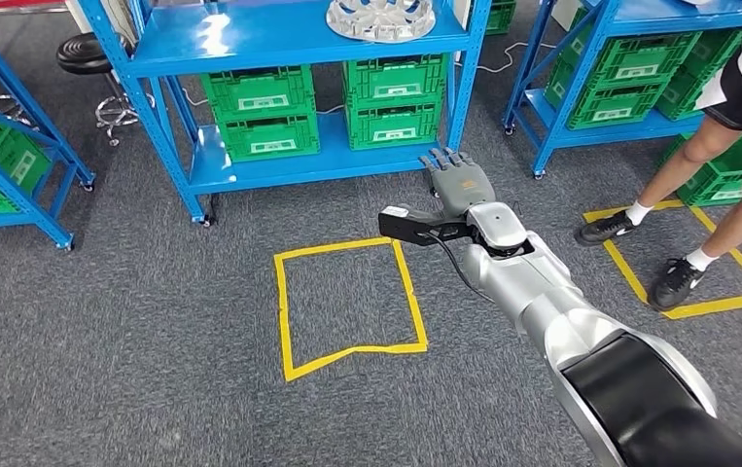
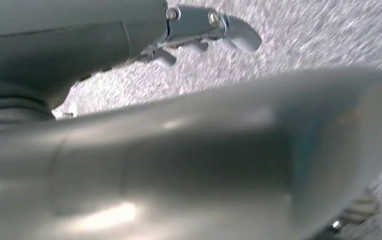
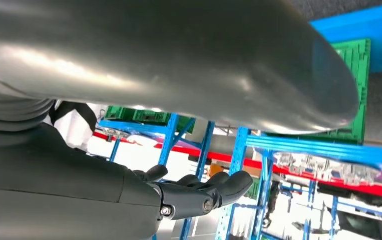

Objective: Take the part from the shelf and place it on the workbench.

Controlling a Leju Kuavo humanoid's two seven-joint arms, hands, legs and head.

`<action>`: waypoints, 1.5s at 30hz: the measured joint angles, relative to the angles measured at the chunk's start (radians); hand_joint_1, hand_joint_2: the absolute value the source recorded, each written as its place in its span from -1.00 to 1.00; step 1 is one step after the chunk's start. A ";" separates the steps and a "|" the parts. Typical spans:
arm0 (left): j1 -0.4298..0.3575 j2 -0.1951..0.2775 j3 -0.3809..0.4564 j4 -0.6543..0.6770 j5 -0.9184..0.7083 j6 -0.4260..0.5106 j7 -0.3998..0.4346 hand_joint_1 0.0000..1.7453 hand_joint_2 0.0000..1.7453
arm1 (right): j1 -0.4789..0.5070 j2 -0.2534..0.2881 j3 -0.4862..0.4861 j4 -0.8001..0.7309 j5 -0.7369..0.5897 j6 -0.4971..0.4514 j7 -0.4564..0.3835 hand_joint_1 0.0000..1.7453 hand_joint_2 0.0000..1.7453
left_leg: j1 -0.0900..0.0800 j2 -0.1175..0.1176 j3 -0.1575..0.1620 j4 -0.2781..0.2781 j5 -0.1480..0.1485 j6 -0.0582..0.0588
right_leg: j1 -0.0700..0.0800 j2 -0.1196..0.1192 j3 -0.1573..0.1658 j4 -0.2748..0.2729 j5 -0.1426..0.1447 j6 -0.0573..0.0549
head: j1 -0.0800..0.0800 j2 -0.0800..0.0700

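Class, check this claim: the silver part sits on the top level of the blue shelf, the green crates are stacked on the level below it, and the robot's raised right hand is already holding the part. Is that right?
Not quite. In the head view the right hand is empty, its fingers apart, out in front of the blue shelf. The silver part does sit on the top level, untouched, with the green crates stacked on the level below.

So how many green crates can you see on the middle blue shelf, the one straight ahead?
4, on the lower level of the middle shelf: a left stack of two and a right stack of two. Other racks hold more crates, and some may be hidden.
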 joint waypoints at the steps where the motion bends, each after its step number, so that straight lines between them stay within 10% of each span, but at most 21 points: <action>1: -0.001 0.000 0.000 0.000 0.000 0.000 0.000 -1.00 -1.00 | -0.001 0.000 0.001 0.000 -0.002 0.000 -0.001 -1.00 -1.00 | -0.001 0.000 0.002 0.000 -0.006 -0.006 | 0.003 -0.001 0.011 -0.032 0.014 -0.006 | -0.001 0.000; 6: -0.003 0.002 0.000 0.000 -0.001 0.000 0.002 -1.00 -1.00 | -0.009 -0.003 0.012 0.002 -0.018 0.002 -0.009 -1.00 -1.00 | 0.000 0.004 -0.012 0.052 -0.027 -0.036 | -0.001 0.001 0.043 -0.051 0.005 -0.043 | -0.004 0.000; 11: -0.002 0.002 0.000 0.000 -0.002 0.000 0.005 -1.00 -1.00 | -0.012 -0.004 0.026 0.008 -0.035 -0.001 -0.018 -1.00 -1.00 | 0.009 0.006 -0.169 0.276 -0.091 -0.055 | -0.003 0.004 0.087 -0.052 -0.031 -0.049 | -0.009 0.000; 16: 0.004 0.005 0.000 0.001 -0.001 0.000 0.000 -1.00 -1.00 | -0.012 -0.004 0.038 0.014 -0.048 -0.015 -0.021 -1.00 -1.00 | 0.008 0.009 -0.109 0.034 0.069 -0.040 | -0.003 0.005 0.143 -0.054 -0.082 -0.030 | -0.012 0.000; 19: 0.003 0.005 0.000 0.000 -0.003 0.001 0.000 -1.00 -1.00 | -0.012 -0.009 0.041 0.015 -0.056 -0.026 -0.022 -1.00 -1.00 | 0.006 0.007 -0.091 0.008 0.069 -0.016 | -0.001 0.005 0.152 -0.051 -0.086 -0.011 | -0.014 0.000; 22: 0.002 0.006 0.001 0.000 -0.007 0.003 0.001 -1.00 -1.00 | -0.010 -0.018 0.042 0.015 -0.061 -0.034 -0.023 -1.00 -1.00 | 0.009 0.005 -0.061 -0.001 0.053 0.005 | -0.003 0.003 0.085 0.068 -0.070 0.001 | -0.011 0.000; 26: 0.001 0.006 0.001 0.000 -0.009 0.003 0.003 -1.00 -1.00 | 0.006 -0.029 0.043 0.019 -0.060 -0.037 -0.023 -1.00 -1.00 | 0.008 0.000 -0.018 -0.004 0.015 0.013 | -0.003 0.002 -0.071 0.230 -0.148 0.009 | -0.010 0.000; 28: 0.001 0.005 0.001 0.000 -0.010 0.003 0.003 -1.00 -1.00 | 0.012 -0.034 0.044 0.022 -0.059 -0.038 -0.023 -1.00 -1.00 | 0.007 -0.002 0.011 -0.003 -0.008 0.011 | -0.002 0.002 -0.077 0.160 -0.117 0.006 | -0.010 0.000; 32: -0.003 0.002 0.001 0.001 -0.014 0.003 0.007 -1.00 -1.00 | 0.014 -0.046 0.045 0.026 -0.062 -0.038 -0.025 -1.00 -1.00 | 0.003 -0.004 0.053 -0.004 -0.051 -0.004 | 0.010 0.002 -0.029 -0.045 0.060 -0.014 | -0.010 0.000; 35: -0.005 0.001 0.001 0.000 -0.017 0.003 0.008 -1.00 -1.00 | 0.010 -0.051 0.046 0.026 -0.065 -0.038 -0.028 -1.00 -1.00 | 0.001 -0.004 0.066 0.006 -0.054 -0.021 | 0.007 0.005 -0.003 -0.063 0.059 -0.028 | -0.011 0.000; 38: -0.007 0.000 0.001 0.000 -0.019 0.003 0.005 -1.00 -1.00 | 0.005 -0.052 0.047 0.026 -0.066 -0.037 -0.027 -1.00 -1.00 | 0.004 0.000 -0.010 0.137 -0.056 -0.038 | 0.000 0.004 0.034 -0.068 0.037 -0.044 | -0.013 0.000; 41: -0.006 0.000 0.001 0.000 -0.021 0.003 0.004 -1.00 -1.00 | 0.009 -0.053 0.047 0.026 -0.067 -0.036 -0.027 -1.00 -1.00 | 0.009 0.003 -0.118 0.274 -0.127 -0.049 | -0.002 0.005 0.065 -0.068 0.010 -0.046 | -0.014 0.000; 43: -0.004 0.000 0.001 0.000 -0.022 0.003 0.005 -1.00 -1.00 | 0.014 -0.054 0.047 0.026 -0.068 -0.037 -0.026 -1.00 -1.00 | 0.010 0.005 -0.147 0.269 -0.152 -0.052 | -0.004 0.006 0.090 -0.068 -0.010 -0.043 | -0.014 0.000; 45: -0.003 0.000 0.001 0.000 -0.022 0.003 0.005 -1.00 -1.00 | 0.016 -0.056 0.047 0.026 -0.069 -0.037 -0.024 -1.00 -1.00 | 0.012 0.007 -0.142 0.177 -0.095 -0.053 | -0.007 0.006 0.123 -0.068 -0.036 -0.037 | -0.014 0.000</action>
